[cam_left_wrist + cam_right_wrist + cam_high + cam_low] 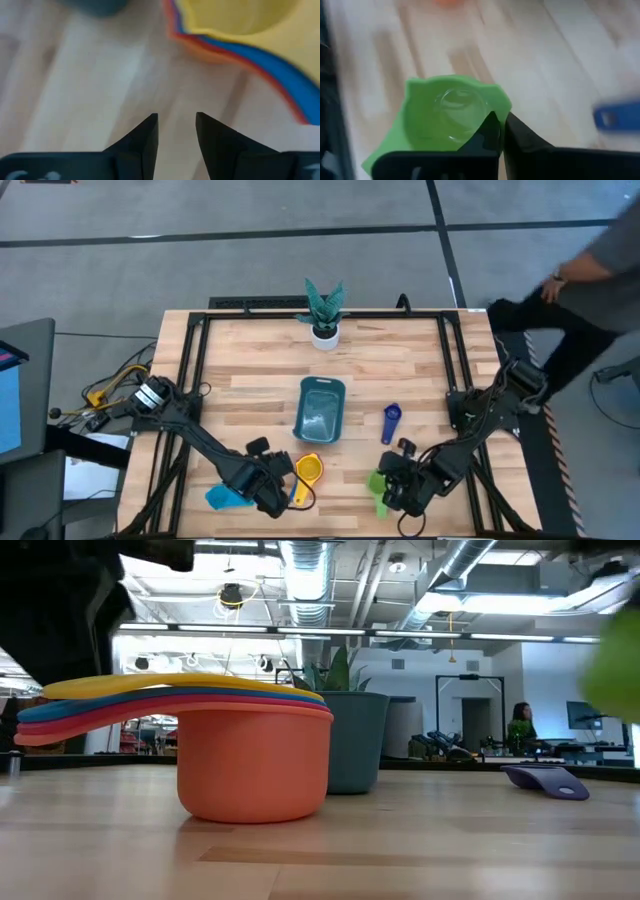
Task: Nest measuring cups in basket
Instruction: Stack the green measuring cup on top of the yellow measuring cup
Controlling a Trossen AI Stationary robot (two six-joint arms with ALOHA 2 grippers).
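standing near the middle of the table [420, 360], the basket [321, 411] has bare wood on all its sides, and the white pot with the plant [324, 315] is well apart from it, toward the far edge. the dark blue cup [390, 423] lies alone just right of the basket. a person [580, 290] is beyond the table's right far corner.

close to the near edge, the stack of nested cups [307, 474] rests on the wood, yellow on top and orange at the bottom, with the handles fanned to one side in the low view. the left gripper [278, 485] is just beside this stack, on its left; its fingers [145, 137] are a little apart with nothing between them, and the stack sits ahead of the tips without touching. the light blue cup [228, 498] lies by the left arm, at the near edge.

the right gripper [392, 485] is also near the front edge, between the stack and the right side. its fingers [520, 140] are closed on the rim of the green cup [447, 112].
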